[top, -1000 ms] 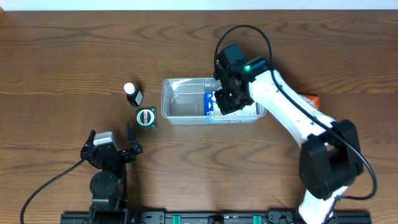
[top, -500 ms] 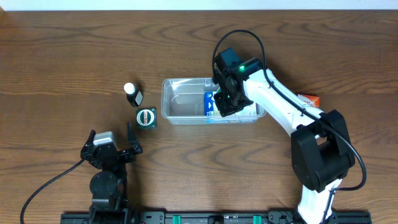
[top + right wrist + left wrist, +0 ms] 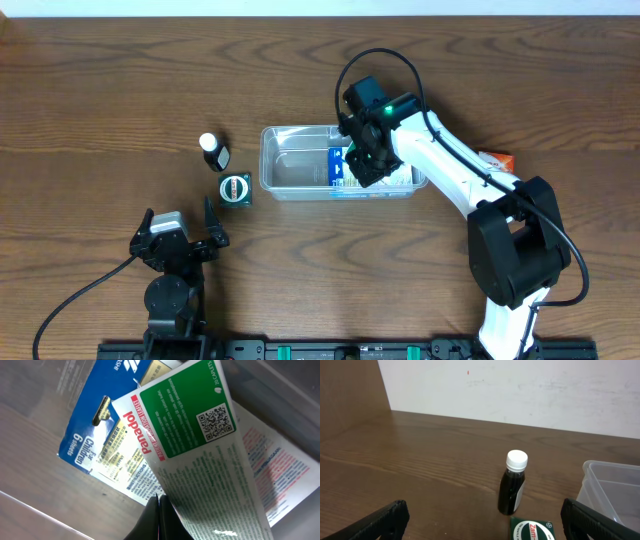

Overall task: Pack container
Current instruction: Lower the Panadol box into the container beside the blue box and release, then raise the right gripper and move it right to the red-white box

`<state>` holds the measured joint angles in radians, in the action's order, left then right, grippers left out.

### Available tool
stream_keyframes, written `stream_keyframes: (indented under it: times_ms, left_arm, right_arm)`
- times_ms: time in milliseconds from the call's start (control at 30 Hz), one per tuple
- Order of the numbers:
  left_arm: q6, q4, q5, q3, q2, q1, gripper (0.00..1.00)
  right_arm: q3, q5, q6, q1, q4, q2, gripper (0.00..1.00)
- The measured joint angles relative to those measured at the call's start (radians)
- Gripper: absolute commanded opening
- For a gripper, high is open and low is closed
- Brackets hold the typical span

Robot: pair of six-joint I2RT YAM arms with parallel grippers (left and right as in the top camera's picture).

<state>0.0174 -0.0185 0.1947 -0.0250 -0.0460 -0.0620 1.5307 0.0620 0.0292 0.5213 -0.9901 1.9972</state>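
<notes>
The table (image 3: 100, 90) is dark brown wood with a strong grain, and a plain white wall (image 3: 520, 390) rises at its 12 o'clock edge. The container (image 3: 290, 165) sits near the table's middle. It is upright with its mouth up, and its long axis runs from 9 to 3 o'clock. The left half is bare plastic. The right half holds flat packs: a blue box (image 3: 100, 430), a green-and-white Panadol box (image 3: 200, 445) lying over it, and a white pack (image 3: 270, 470) printed in red and blue. At 7 o'clock on the table the left jaws stand wide apart with nothing between them, well away from everything. A dark bottle (image 3: 212, 150) with a white cap stands upright at 9 o'clock of the container. A green box (image 3: 235, 188) lies just beside it at 8 o'clock. The right arm (image 3: 450, 175) reaches over the container's right half, covering part of the packs. Its jaws are closed tight and hold nothing that can be seen. Their tip is at the Panadol box's edge, and I cannot tell if it touches. An orange box (image 3: 497, 160) shows at 3 o'clock, partly behind that arm.
</notes>
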Motion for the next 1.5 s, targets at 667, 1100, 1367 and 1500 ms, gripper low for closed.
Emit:
stream_keyframes:
  times_ms: [667,1100,1367,1500]
  left_arm:
    - [0.000,0.000,0.000,0.000,0.000,0.000,0.98]
    - [0.000,0.000,0.000,0.000,0.000,0.000,0.98]
    - [0.000,0.000,0.000,0.000,0.000,0.000,0.98]
    - [0.000,0.000,0.000,0.000,0.000,0.000,0.98]
  right_arm:
    - [0.000,-0.018,0.160,0.000,0.000,0.000,0.21]
    - [0.000,-0.071,0.249,0.000,0.001,0.000,0.24]
    - [0.000,-0.112,0.279,0.000,0.000,0.000,0.25]
    - [0.000,-0.115,0.282,0.000,0.000,0.000,0.25]
